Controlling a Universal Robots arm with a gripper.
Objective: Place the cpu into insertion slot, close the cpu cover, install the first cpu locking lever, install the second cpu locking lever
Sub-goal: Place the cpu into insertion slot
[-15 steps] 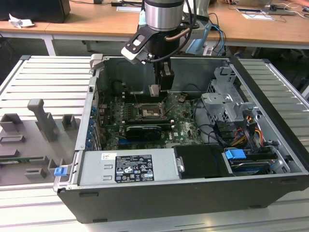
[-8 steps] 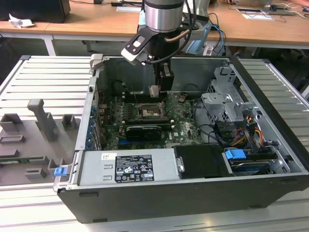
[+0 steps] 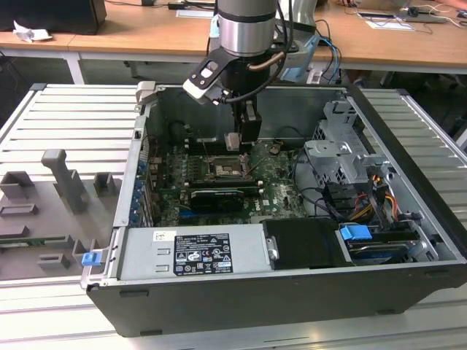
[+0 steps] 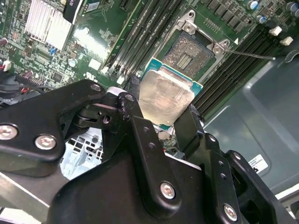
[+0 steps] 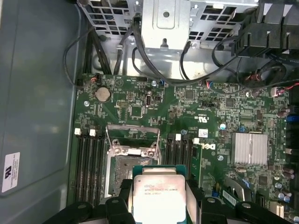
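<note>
An open computer case (image 3: pixel 292 306) lies on the slatted table (image 3: pixel 66 117). Left of centre inside it, the end effector (image 3: pixel 235 140) hangs just above the insertion slot (image 3: pixel 228 171). Its fingers (image 4: pixel 187 122) are closed on the cpu (image 4: pixel 166 98), which is not yet seated. A drive cage (image 3: pixel 336 157) sits to the right.

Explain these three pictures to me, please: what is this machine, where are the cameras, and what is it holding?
The machine is a robot arm reaching into an opened computer case. The exterior view looks on from outside; both wrist views come from cameras riding on the arm. Its gripper is shut on the cpu, a flat square chip, held above the green circuit board. Close by, the insertion slot sits uncovered and empty.
</note>
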